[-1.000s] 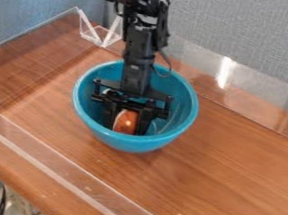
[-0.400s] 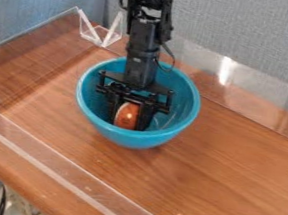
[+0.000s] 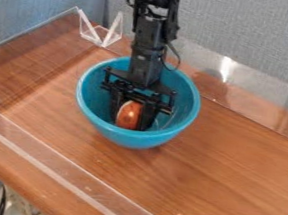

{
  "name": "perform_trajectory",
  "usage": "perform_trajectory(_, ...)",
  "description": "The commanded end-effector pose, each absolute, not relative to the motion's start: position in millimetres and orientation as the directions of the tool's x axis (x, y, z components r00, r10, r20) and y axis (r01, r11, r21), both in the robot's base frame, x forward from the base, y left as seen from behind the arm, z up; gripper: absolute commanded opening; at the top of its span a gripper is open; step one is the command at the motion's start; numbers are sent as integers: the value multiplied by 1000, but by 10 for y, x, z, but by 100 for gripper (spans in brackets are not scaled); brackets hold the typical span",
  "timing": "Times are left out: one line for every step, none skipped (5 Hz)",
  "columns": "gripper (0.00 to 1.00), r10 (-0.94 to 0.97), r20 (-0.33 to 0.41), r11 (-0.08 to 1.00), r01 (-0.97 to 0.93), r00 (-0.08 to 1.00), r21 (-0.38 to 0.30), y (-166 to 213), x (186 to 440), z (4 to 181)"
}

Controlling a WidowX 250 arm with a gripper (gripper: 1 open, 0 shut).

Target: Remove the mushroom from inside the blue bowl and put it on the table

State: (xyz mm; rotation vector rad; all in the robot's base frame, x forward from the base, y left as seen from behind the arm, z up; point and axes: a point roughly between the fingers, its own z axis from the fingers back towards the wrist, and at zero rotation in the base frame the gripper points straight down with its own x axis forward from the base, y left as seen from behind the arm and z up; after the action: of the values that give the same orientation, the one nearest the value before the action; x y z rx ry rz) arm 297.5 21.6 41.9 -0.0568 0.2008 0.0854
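end effector [image 3: 135, 109] gripping mushroom [image 3: 131, 115] (inside blue bowl [image 3: 94, 116])

The arm [image 3: 152, 20] is running out of the picture at the top edge, so its upper part is not showing. The gripper [image 3: 135, 106] is covering most of the mushroom [image 3: 131, 116]; only a patch of reddish cap is showing, the stem staying hidden. Whether the fingers are touching the cap is too small to tell. The table [image 3: 217, 181] is being cut off at the right and bottom edges
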Motion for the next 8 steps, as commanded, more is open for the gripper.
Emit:
perform_trajectory(0, -24, -91, 999, 21, 996, -40, 175, 3080, 754)
perform_trajectory(0, -112, -67, 993, 111, 991, -28, 91, 3059, 972)
perform_trajectory(0, -296, -65, 955, 295, 953, -20, -333, 3016, 1121)
perform_trajectory(0, -349, -83, 937, 348, 933, -30, -710, 3035, 962)
perform_trajectory(0, -381, -106, 925, 379, 918, -40, -957, 3033, 741)
perform_trajectory(0, -381, -138, 924, 378, 914, -51, -1073, 3050, 501)
perform_trajectory(0, -347, -144, 938, 344, 927, -47, -1036, 3043, 427)
perform_trajectory(0, -314, -147, 949, 311, 938, -43, -984, 3059, 347)
